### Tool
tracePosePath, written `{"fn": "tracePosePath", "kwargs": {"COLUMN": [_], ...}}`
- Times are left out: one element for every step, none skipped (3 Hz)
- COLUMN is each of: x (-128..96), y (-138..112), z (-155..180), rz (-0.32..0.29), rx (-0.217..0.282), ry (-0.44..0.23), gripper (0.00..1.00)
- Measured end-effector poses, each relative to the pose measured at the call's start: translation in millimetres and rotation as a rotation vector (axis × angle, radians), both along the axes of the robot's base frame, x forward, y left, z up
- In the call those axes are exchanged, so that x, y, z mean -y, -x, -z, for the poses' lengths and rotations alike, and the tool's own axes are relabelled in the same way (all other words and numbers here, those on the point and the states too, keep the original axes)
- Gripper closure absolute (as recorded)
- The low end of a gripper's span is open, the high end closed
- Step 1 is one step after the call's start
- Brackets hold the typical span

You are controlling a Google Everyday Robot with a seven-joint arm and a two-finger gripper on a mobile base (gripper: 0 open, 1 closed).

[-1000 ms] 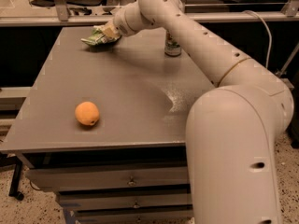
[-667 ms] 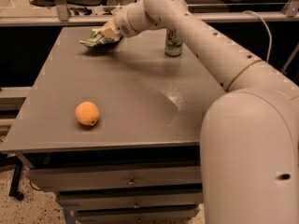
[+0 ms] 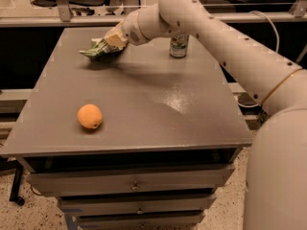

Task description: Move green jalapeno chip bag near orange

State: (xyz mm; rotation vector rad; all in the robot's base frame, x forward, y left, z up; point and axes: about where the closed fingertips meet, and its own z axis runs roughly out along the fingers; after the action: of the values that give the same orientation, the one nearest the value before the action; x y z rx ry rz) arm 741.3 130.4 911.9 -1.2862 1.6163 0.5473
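Over at the far left of the grey table [image 3: 192, 104], the gripper [image 3: 108, 44] is clamped on the green jalapeno chip bag [image 3: 94, 51], holding it just above the surface. The orange [image 3: 89, 116] sits well apart, near the front left edge. A soda can [image 3: 178, 45] stands behind the arm.

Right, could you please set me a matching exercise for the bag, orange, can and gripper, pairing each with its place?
Things:
1. bag
2. orange
3. can
4. gripper

Places:
a. near the table's front left corner, alone
b. far side of the table, standing upright, right of the other three
c. far left part of the table
d. at the right end of the bag, on the end of the arm reaching across the table

Pairs: 1-c, 2-a, 3-b, 4-d
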Motion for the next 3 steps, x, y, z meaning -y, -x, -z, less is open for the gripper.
{"fn": "tracePosePath", "kwargs": {"x": [18.0,37.5,63.7], "y": [33.1,66.4,97.7], "z": [-4.1,-7.5,-5.1], "rz": [-0.006,0.001,0.027], "rx": [-0.029,-0.056,-0.091], "ry": [0.001,0.022,0.059], "gripper": [1.00,1.00,1.00]}}
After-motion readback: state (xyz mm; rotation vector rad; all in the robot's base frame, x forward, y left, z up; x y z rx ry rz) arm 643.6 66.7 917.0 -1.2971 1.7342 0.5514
